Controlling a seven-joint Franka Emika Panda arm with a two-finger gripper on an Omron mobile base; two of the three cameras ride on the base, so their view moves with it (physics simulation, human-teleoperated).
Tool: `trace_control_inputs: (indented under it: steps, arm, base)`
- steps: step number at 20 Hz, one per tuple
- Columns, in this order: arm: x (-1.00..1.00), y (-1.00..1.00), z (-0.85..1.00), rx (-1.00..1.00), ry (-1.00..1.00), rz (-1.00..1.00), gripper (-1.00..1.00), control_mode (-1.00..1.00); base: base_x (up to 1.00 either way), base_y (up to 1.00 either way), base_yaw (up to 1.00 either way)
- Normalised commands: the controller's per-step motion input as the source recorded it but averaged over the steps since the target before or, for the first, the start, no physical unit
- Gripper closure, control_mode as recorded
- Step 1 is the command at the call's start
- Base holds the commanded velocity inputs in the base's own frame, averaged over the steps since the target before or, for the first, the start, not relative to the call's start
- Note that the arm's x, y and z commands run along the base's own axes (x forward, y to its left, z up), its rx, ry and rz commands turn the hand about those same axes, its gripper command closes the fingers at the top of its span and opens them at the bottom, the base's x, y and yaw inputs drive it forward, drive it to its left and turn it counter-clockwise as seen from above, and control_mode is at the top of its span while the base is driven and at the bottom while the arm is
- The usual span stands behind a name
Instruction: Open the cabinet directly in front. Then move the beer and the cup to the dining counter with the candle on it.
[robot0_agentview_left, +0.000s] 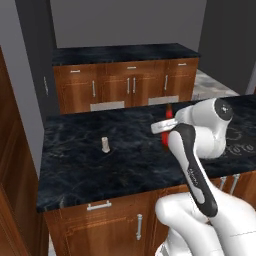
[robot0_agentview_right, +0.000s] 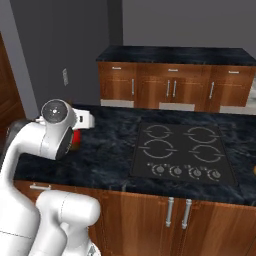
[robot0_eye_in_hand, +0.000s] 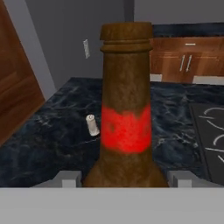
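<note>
End effector (robot0_eye_in_hand: 124, 179): I am seeing its tips straddling the beer (robot0_eye_in_hand: 126, 109), apparently pinching the body.
Beer: I am judging it rigid, slick, breakable glass; gripping low.
Position: over the counter (robot0_agentview_left: 90, 160).
Candle (robot0_eye_in_hand: 92, 125): standing beyond.

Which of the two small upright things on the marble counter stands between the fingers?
The beer, the dark brown bottle with a red label, stands between them. The candle, a cream-white stub, stands apart, farther along the dining counter.
</note>
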Motion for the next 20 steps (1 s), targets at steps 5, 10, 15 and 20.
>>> trace_control_inputs:
  steps: [5,10,15,20]
  arm:
    - [0.89,0.32,-0.58,-0.03,0.0,0.0,1.0,-1.0]
    - [0.38,0.22,-0.68,0.01,-0.04,0.0,1.0,-1.0]
    - [0.01,0.0,-0.37,0.02,-0.14,0.0,1.0,-1.0]
    - [0.04,0.0,-0.18,0.0,-0.14,0.0,1.0,-1.0]
  base:
    - [0.0,0.0,0.0]
    - [0.0,0.0,0.0]
    - [0.0,0.0,0.0]
    - [0.0,0.0,0.0]
